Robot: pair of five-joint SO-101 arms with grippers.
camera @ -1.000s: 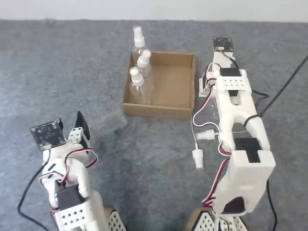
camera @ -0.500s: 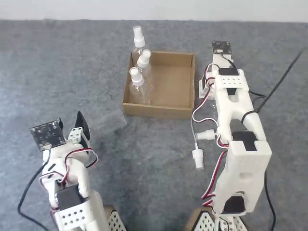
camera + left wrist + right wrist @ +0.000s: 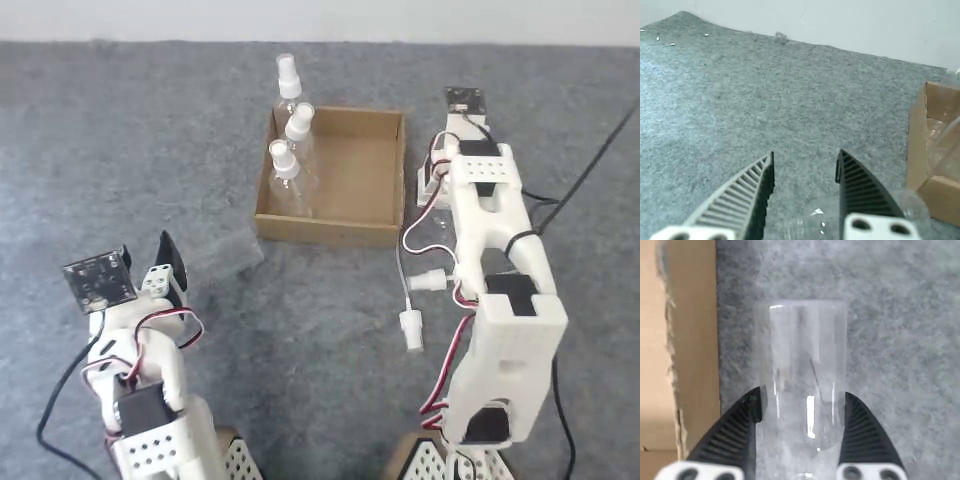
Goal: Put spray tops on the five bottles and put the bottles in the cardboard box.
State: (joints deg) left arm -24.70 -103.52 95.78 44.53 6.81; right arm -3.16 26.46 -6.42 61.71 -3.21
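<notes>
Right gripper (image 3: 802,401) clamped on clear bottle (image 3: 807,350), fingers against both sides. Bottle lies on carpet (image 3: 890,315), just beside cardboard box (image 3: 685,340) outer wall. Left gripper (image 3: 805,165) spread wide, near second bottle (image 3: 228,252).

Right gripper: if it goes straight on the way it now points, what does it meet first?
The clear bottle lying on the carpet beside the cardboard box, directly ahead of the right gripper. Probably nothing comes before it.

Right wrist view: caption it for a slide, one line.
The right gripper straddles a capless clear bottle on grey carpet, beside the cardboard box.
</notes>
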